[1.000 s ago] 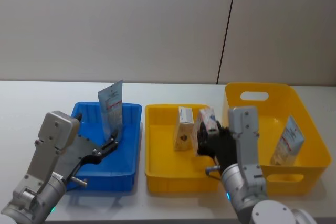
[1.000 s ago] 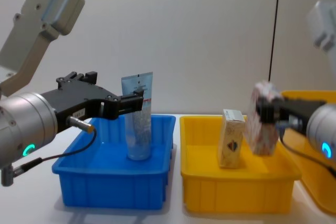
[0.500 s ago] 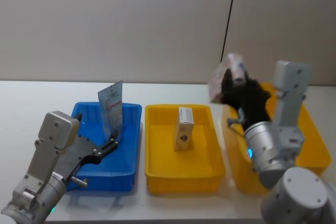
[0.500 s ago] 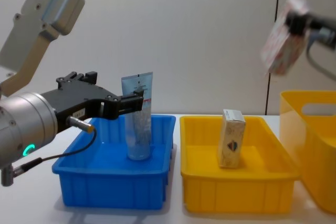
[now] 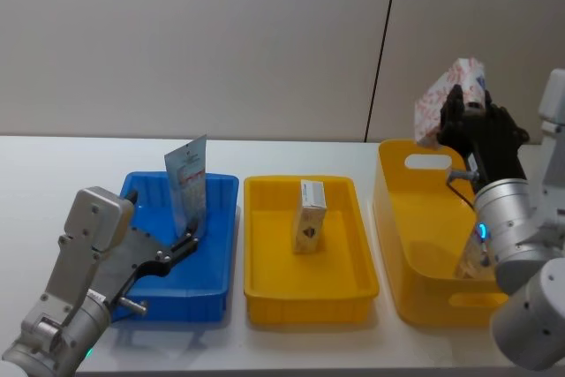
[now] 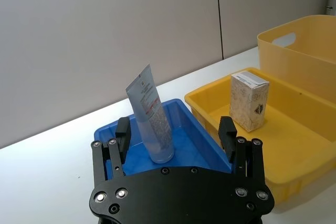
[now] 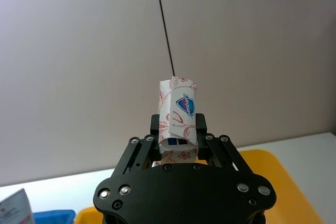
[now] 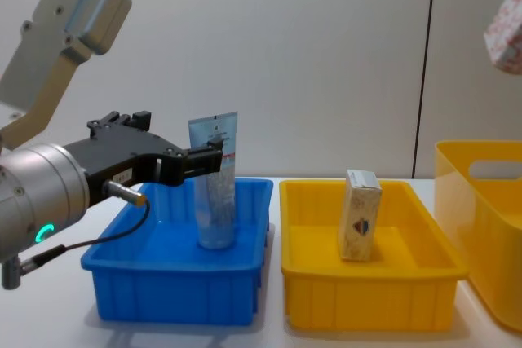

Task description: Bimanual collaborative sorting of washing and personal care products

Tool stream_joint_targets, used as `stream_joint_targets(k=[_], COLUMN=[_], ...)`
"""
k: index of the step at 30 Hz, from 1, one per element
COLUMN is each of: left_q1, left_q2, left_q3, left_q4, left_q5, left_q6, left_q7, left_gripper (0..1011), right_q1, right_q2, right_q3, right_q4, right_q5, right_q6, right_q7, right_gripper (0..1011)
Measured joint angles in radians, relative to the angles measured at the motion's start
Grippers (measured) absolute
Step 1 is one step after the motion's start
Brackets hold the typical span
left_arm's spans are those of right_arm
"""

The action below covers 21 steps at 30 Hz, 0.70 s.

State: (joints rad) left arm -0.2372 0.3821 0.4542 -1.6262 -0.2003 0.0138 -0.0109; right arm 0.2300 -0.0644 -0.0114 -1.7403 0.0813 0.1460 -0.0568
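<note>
A pale-blue squeeze tube (image 5: 186,184) stands upright in the blue bin (image 5: 212,293). My left gripper (image 5: 189,238) is open at the tube (image 6: 153,120), whose base lies between the spread fingers (image 6: 123,131). From the chest the left gripper (image 8: 210,154) sits level with the tube (image 8: 215,195). A cream box (image 5: 309,215) stands in the middle yellow tray (image 5: 305,299). High above the tall yellow bin (image 5: 425,297), my right gripper (image 5: 460,110) is shut on a white pack with red print (image 5: 444,94). The right gripper (image 7: 178,130) clamps the pack (image 7: 178,103) at its lower end.
Another squeeze tube (image 5: 469,263) leans inside the tall yellow bin, partly hidden by my right arm. The three containers stand side by side on the white table (image 5: 53,183), with a grey wall behind. The cream box (image 8: 360,214) stands mid-tray.
My right gripper has carried the white pack up out of the middle tray and rightward, now above the tall yellow bin. The left arm and the tube have not moved.
</note>
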Motion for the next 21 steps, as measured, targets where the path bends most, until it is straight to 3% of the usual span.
stream_joint_targets(k=[10,21], left_q1=[0.000,0.000], left_q2=[0.000,0.000], left_q3=[0.000,0.000], left_q4=[0.000,0.000], left_q5=[0.000,0.000], left_q6=[0.000,0.000], left_q7=[0.000,0.000], left_gripper=[1001,1001], right_q1=[-0.024,-0.055], right_q2=[0.036,0.085], right_q3=[0.015,0.002], right_q4=[-0.026,-0.012], right_q5=[-0.031,-0.090], right_q6=[0.087,0.192], right_q7=[0.007,0.023], right_gripper=[323,323])
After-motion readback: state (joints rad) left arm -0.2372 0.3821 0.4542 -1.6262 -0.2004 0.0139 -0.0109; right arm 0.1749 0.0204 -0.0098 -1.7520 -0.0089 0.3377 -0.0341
